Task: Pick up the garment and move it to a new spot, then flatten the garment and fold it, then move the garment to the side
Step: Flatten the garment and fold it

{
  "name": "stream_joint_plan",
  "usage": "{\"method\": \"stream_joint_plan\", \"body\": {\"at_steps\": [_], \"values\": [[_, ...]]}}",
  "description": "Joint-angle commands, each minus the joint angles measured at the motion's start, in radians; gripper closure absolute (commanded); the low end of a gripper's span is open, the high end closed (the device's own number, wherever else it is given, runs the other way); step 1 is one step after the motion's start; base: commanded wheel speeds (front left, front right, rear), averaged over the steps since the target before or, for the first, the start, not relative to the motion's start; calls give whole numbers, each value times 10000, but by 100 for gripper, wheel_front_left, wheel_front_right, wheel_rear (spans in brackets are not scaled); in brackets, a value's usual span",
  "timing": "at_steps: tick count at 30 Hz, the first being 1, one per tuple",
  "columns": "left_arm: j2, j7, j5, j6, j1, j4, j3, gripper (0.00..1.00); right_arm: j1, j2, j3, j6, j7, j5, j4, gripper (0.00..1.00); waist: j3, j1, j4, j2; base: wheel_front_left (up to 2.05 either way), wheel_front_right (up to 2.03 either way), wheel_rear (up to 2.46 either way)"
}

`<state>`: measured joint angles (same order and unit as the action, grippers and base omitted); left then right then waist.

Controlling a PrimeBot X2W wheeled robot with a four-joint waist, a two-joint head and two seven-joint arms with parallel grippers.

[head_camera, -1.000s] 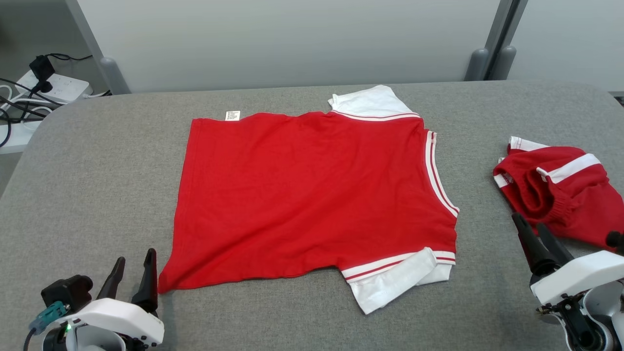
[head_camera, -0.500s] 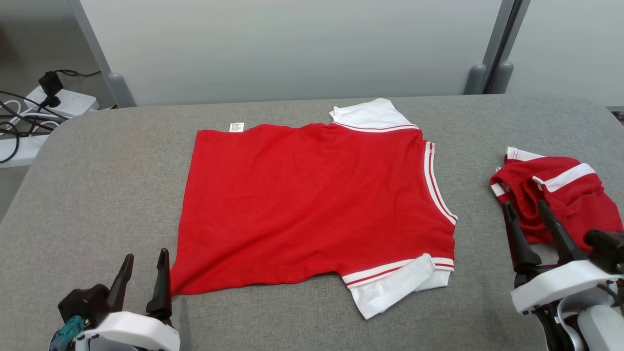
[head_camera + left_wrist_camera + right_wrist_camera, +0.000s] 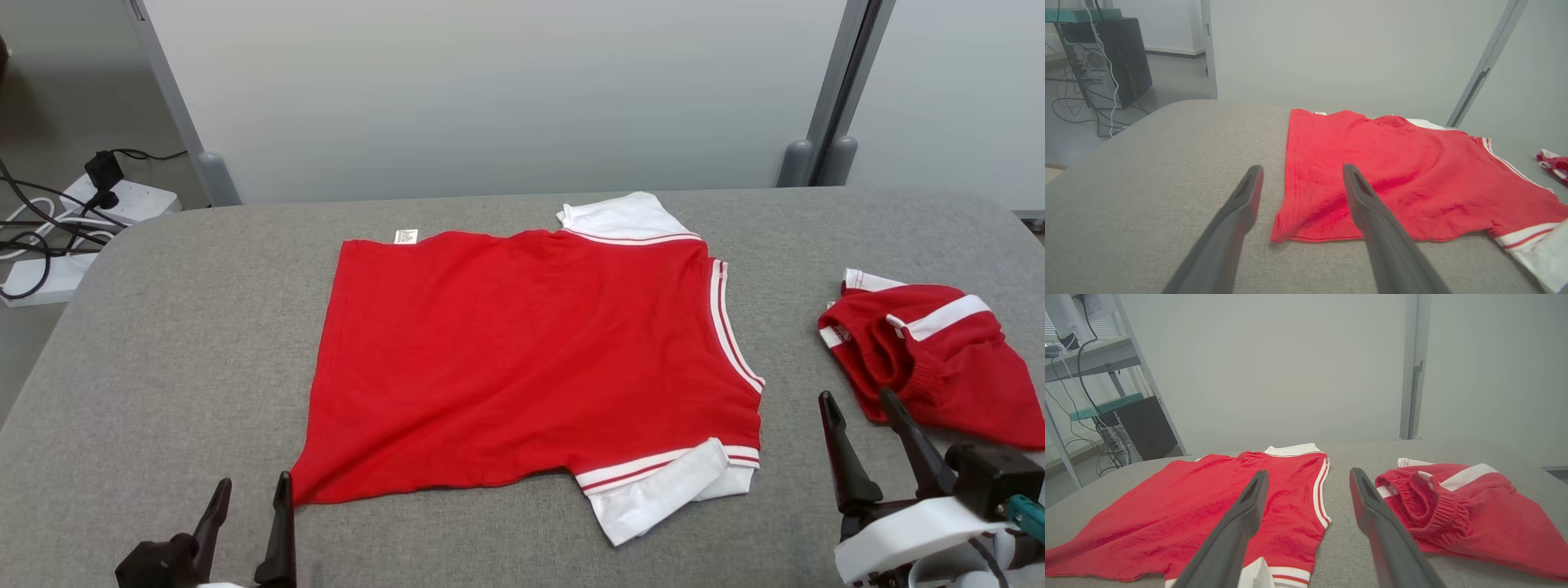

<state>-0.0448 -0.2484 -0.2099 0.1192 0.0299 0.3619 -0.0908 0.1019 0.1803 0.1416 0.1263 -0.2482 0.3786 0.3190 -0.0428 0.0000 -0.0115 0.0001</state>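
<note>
Red shirt (image 3: pixel 531 367) lay flat; fold seemingly next. Left fingers (image 3: pixel 1241 204) apart, hem corner (image 3: pixel 1277 238) just ahead, needing grasp; right fingers (image 3: pixel 1249 506) apart, empty.

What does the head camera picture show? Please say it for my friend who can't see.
A red shirt with white trim lies spread on a grey table, a crumpled red garment to its right. The left gripper, open and empty, hovers by the shirt's lower-left corner; the right gripper, also open, by the crumpled garment.

No legible text, small white tag (image 3: pixel 406 236) on the red garment (image 3: pixel 522 367) — print too small to read
</note>
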Motion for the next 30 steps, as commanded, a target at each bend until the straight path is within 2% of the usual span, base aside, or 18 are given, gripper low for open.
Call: {"method": "stream_joint_plan", "body": {"at_steps": [1,10,22,30], "values": [[-63,-133,85,-28,-124,-336,-295,0,26,77,104,44,-134,-192,-416,0,-51,0,4,-1,0,0,0],[-57,-133,83,-319,323,-554,-64,0,-845,-253,152,44,-134,-976,-628,0,-183,0,-19,-1,0,0,0],[-56,-134,165,-554,429,-663,373,0,-951,-490,421,44,-135,-1062,-431,0,-93,0,22,-1,0,0,0],[-55,-134,134,-470,311,-586,543,0,-526,-764,540,44,-135,-196,915,0,45,0,272,-1,0,0,0]]}}
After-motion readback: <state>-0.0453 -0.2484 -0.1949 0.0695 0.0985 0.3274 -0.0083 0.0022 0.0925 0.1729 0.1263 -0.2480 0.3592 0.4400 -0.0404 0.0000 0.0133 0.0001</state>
